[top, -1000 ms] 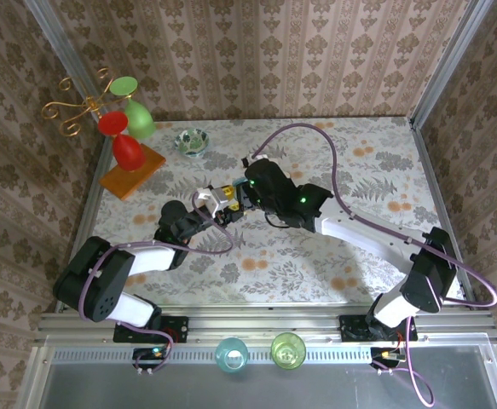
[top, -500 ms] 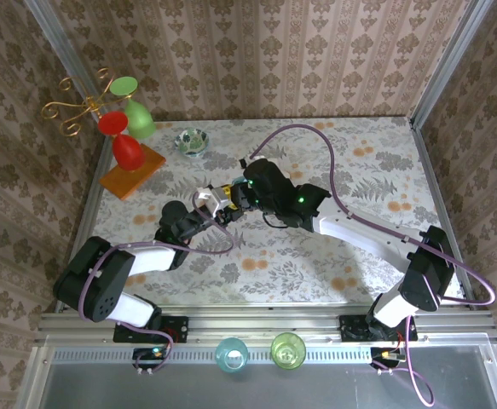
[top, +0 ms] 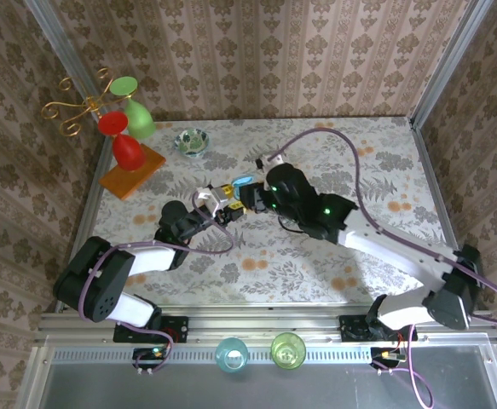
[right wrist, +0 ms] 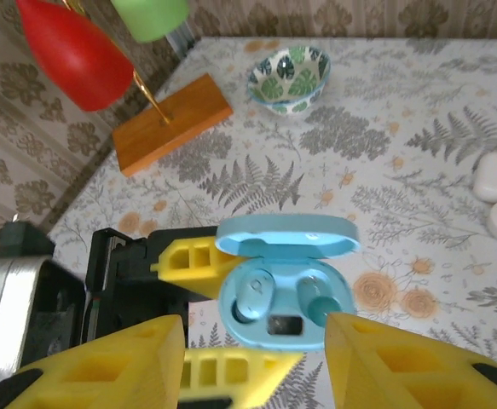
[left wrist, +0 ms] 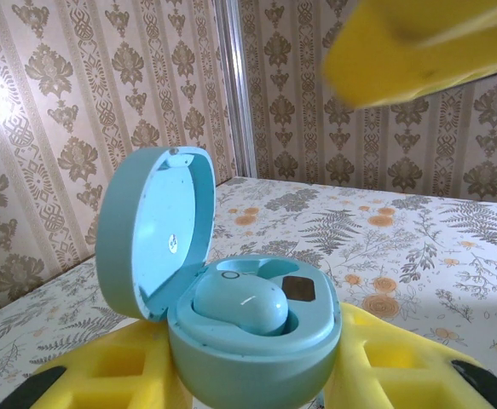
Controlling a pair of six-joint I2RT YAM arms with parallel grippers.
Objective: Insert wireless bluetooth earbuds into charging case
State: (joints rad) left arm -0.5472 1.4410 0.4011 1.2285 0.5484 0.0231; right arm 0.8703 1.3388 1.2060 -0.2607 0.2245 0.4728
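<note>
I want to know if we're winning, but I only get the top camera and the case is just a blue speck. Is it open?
Observer: Yes. In the left wrist view the case has its lid standing open.
Operator: Is anything inside?
Observer: One earbud sits in it.
Operator: Is the right claw squeezing it?
Observer: No. In the right wrist view the right gripper is open and not touching the case.
</note>
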